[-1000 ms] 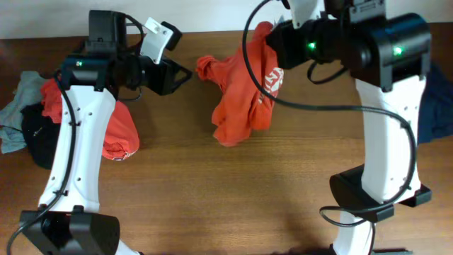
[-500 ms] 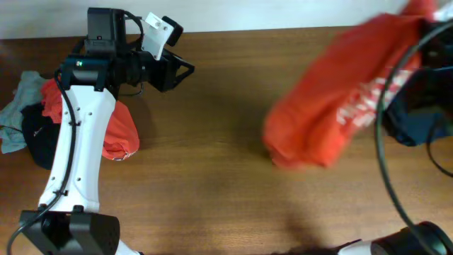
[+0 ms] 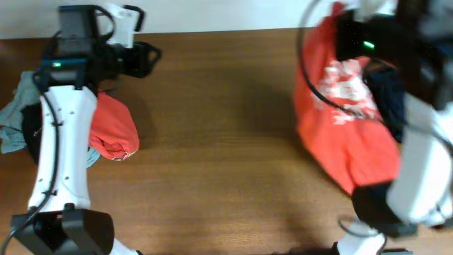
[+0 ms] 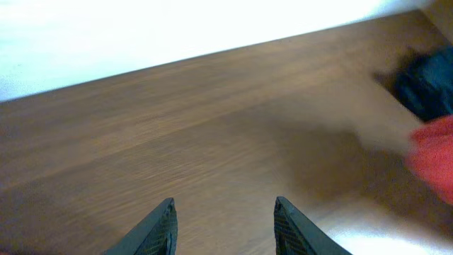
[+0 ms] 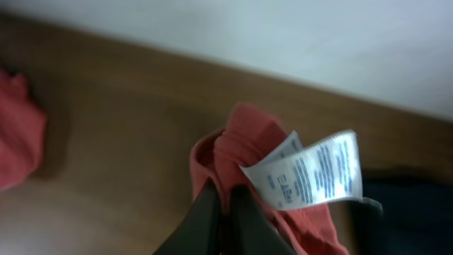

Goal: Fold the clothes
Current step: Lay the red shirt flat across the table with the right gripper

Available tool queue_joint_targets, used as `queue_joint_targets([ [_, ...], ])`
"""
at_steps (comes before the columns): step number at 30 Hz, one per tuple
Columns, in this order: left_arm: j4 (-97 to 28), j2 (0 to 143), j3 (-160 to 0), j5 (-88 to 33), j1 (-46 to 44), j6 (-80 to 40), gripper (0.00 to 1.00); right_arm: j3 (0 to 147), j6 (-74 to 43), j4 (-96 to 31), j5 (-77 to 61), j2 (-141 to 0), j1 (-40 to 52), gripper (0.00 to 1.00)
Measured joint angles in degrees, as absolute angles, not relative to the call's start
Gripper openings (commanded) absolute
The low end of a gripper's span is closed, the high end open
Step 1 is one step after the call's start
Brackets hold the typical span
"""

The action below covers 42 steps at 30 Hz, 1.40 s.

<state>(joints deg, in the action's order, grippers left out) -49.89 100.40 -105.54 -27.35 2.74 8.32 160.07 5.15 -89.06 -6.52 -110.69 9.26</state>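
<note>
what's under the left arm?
Piled clothes: an orange-red shirt, a black piece and a pale grey piece. The left arm hides the pile's middle.

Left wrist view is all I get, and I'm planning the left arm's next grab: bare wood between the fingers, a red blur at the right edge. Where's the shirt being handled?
Observer: Overhead, the orange-red T-shirt is at the right side of the table, white lettering showing.
Operator: Does the right gripper have it?
Observer: Yes, the right wrist view shows the right gripper shut on a red fold beside the white care label.
Operator: Anything near my arm?
Observer: A pile of clothes, red, grey and black, lies beneath the left arm at the table's left edge.
</note>
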Motion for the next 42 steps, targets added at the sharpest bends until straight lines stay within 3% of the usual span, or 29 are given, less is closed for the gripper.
queue_joint_targets([
  [8, -50.1, 100.4, -105.5, -25.6, 14.7, 3.2, 0.44, 157.5, 6.5, -83.9, -18.9, -130.0, 17.1, 0.04],
  [23, -50.2, 100.4, -105.5, -25.5, 15.2, 2.7, 0.44, 157.5, 6.5, -82.0, -25.0, -135.9, 33.9, 0.04],
  [26, -50.2, 100.4, -105.5, -25.4, 15.2, 2.7, 0.44, 157.5, 6.5, -82.2, -25.3, -135.9, 36.7, 0.27],
  [29, -50.1, 100.4, -105.5, -25.4, 15.2, 2.7, 0.44, 157.5, 6.8, -83.3, -25.9, -135.9, 38.6, 0.32],
  [34, -50.0, 100.4, -105.5, -25.5, 15.2, 2.7, 0.44, 157.9, 8.3, -88.4, -26.2, -135.4, 38.8, 0.69],
  [42, -48.9, 102.9, -105.6, -25.1, 7.4, 2.6, 0.44, 159.7, 3.4, -97.0, -13.7, -127.0, 32.7, 0.75],
])
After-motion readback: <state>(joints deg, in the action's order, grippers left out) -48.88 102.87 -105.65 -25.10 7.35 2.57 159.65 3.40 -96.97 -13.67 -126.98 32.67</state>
